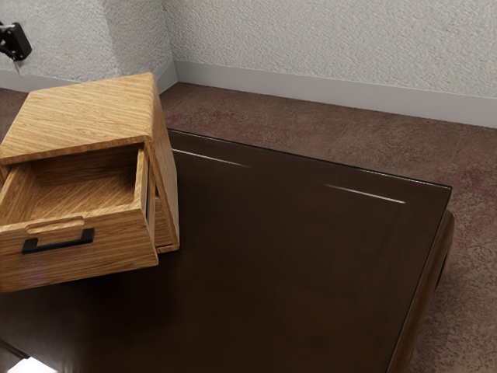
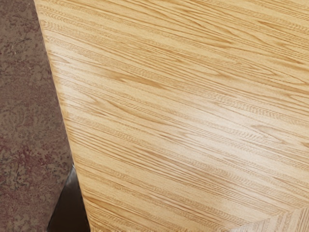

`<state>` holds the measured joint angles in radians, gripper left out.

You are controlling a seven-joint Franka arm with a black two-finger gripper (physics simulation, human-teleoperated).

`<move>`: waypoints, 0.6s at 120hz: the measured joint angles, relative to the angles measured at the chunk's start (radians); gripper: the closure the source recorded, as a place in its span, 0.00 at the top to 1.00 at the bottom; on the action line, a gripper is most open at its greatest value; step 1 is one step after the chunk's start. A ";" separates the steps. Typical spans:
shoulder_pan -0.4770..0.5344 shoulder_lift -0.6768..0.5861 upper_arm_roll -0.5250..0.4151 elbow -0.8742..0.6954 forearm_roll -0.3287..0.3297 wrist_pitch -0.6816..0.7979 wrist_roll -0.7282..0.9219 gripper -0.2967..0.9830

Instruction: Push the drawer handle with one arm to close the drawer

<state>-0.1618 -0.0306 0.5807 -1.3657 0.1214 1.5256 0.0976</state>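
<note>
Exterior view: the handle, long axis across the open drawer's near face, lies lower, nearer and toward the exterior view's right from the gripper, whose opening and hold I cannot tell, so it probably must come near before pushing.

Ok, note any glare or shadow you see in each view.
Exterior view: two thin bright streaks near the far edge of the dark table, a burnt-out white patch at the lower left corner, soft shadow on the table below the open drawer; wrist view: a pale sheen across the wood grain of the cabinet top.
</note>
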 joint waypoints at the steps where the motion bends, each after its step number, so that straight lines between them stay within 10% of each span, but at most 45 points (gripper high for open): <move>1: 0.005 0.000 0.000 0.000 0.000 0.000 0.001 0.76; 72: -0.161 -0.308 -0.212 0.075 -0.068 -0.145 0.018 0.75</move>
<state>-0.3227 -0.3383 0.3687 -1.2904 0.0537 1.3810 0.1158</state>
